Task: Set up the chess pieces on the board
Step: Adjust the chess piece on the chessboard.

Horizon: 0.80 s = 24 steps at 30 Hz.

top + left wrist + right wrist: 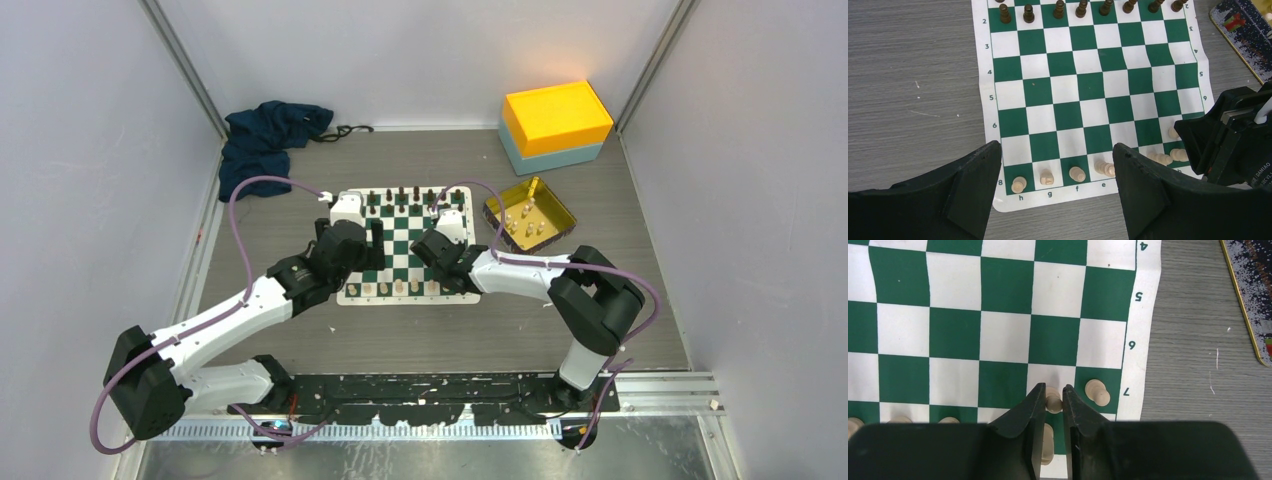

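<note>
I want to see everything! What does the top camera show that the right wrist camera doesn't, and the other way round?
Only the top view: the yellow box on its blue-grey base, the dark blue cloth and the row of small dark chess pieces. Only the right wrist view: the right tool closed on a small cream chess piece by row 7. Both: the green-and-white chessboard mat and the shiny gold tray.

Board (982, 107), white border, left wrist view: numerals 2, 3, 4, 5, 6, 8 down the left margin; letters h, g, f, e along the near margin. Right wrist view, right margin: 4, 5, 6, 7. Black housing (1243, 150) on the right arm: "DAMIAO", partly legible.
</note>
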Motion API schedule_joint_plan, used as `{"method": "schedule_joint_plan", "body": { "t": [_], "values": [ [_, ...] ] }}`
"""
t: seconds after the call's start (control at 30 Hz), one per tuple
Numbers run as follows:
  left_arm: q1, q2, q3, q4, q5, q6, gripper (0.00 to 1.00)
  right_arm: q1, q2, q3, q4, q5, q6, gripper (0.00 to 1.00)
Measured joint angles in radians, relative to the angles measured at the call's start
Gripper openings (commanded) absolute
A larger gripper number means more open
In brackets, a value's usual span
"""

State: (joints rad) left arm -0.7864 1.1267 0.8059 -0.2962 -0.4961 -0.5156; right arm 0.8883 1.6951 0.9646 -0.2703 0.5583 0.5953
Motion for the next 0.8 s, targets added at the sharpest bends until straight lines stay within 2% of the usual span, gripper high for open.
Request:
{"method": "schedule_joint_plan", "body": {
  "t": [0.27, 0.8],
  "values": [
    [0.000, 0.000, -0.001, 0.000, 0.000, 0.000, 0.82, 0.000, 0.000, 0.000, 0.000, 0.000, -0.001, 0.36],
    [0.000, 0.000, -0.004, 0.001, 0.000, 0.000, 0.82, 0.002, 0.000, 0.014, -0.003, -0.002, -0.014, 0.37]
  ]
}}
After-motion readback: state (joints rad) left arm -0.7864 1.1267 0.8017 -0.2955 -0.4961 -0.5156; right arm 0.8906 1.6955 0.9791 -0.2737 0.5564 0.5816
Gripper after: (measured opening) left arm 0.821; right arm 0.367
